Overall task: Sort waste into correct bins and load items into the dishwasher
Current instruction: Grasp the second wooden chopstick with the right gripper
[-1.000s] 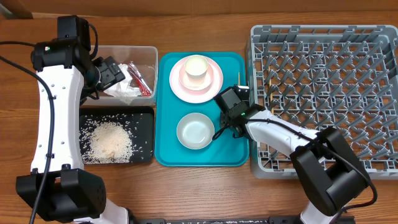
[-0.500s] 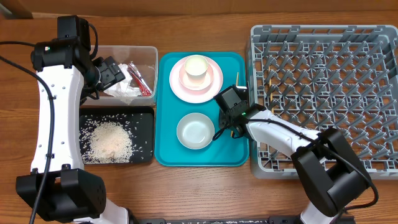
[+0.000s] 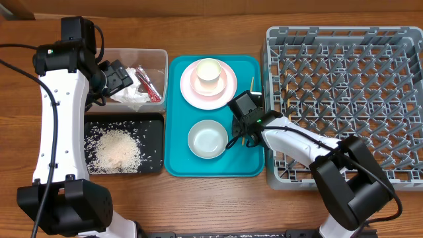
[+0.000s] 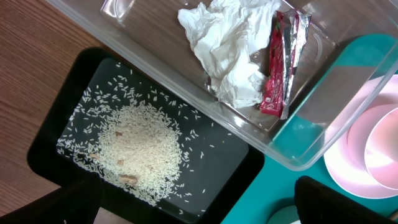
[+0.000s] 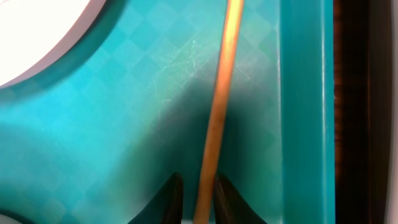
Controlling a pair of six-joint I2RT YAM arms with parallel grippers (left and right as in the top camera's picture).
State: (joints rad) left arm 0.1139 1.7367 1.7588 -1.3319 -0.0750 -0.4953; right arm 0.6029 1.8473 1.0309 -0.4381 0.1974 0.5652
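My right gripper is low over the teal tray and part open around a thin wooden chopstick; in the right wrist view the stick runs up from between the fingers. My left gripper hovers open and empty over the clear tub, which holds the crumpled white tissue and the red wrapper. Rice lies in the black tray. A pink bowl sits on the pink plate. A grey bowl stands below it. The grey dish rack is at the right.
The teal serving tray lies between the bins and the rack, and carries the plate, the bowls and the chopstick. Its raised right rim runs close beside the chopstick. Bare wooden table lies in front.
The far end of the chopstick at my right gripper has swung slightly to the left, and the gripper has shifted a little with it. The left arm has not moved.
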